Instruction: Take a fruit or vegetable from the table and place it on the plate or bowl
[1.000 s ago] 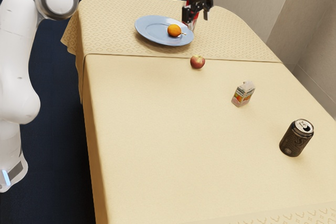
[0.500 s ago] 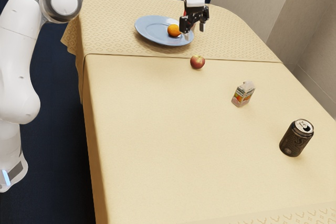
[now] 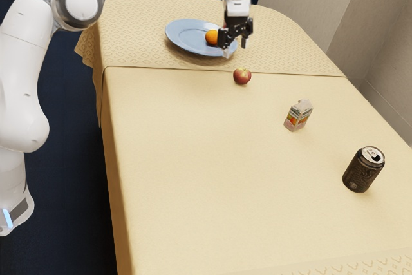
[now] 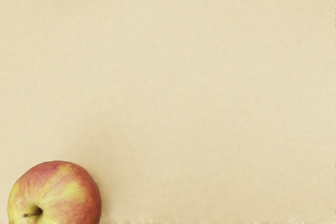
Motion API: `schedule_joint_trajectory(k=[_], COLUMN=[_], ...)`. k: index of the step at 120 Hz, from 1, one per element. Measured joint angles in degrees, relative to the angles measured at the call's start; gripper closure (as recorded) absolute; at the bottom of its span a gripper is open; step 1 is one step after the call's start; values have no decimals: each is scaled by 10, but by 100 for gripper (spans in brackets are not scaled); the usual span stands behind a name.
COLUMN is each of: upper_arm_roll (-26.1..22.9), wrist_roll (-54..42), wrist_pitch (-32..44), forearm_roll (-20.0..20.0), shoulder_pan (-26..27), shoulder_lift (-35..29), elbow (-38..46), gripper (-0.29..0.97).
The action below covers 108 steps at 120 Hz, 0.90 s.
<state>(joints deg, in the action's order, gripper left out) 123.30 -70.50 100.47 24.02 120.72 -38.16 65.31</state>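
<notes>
A blue plate [image 3: 183, 33] lies on the far, patterned part of the table, and an orange [image 3: 211, 37] rests on its right half. A red-yellow apple [image 3: 242, 76] sits on the plain cloth just in front of the plate; in the wrist view the apple [image 4: 55, 193] shows stem-up on bare cloth. My gripper [image 3: 233, 46] hangs over the plate's right edge, just right of the orange and a little behind the apple. Its fingers stand apart and hold nothing.
A small juice carton [image 3: 298, 115] stands to the right of the apple, nearer the front. A dark drink can [image 3: 364, 169] stands upright near the table's right edge. Walls rise beyond the table on the exterior view's right.
My hand has come down and slightly forward, from above the plate's far right side to low over its right edge, nearer the apple. The orange, apple, carton and can have not moved.
</notes>
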Motion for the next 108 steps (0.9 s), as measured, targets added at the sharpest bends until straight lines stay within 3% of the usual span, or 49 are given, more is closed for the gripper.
schedule_joint_trajectory(k=[16, 51, 108], upper_arm_roll=[-4, -7, -7], wrist_roll=[0, -3, -10], wrist_pitch=[-5, -10, -11], forearm_roll=[3, 61, 69], shoulder_pan=[5, 37, 36], shoulder_lift=[3, -5, -29], elbow=[-1, 0, 12], gripper=[0, 0, 0])
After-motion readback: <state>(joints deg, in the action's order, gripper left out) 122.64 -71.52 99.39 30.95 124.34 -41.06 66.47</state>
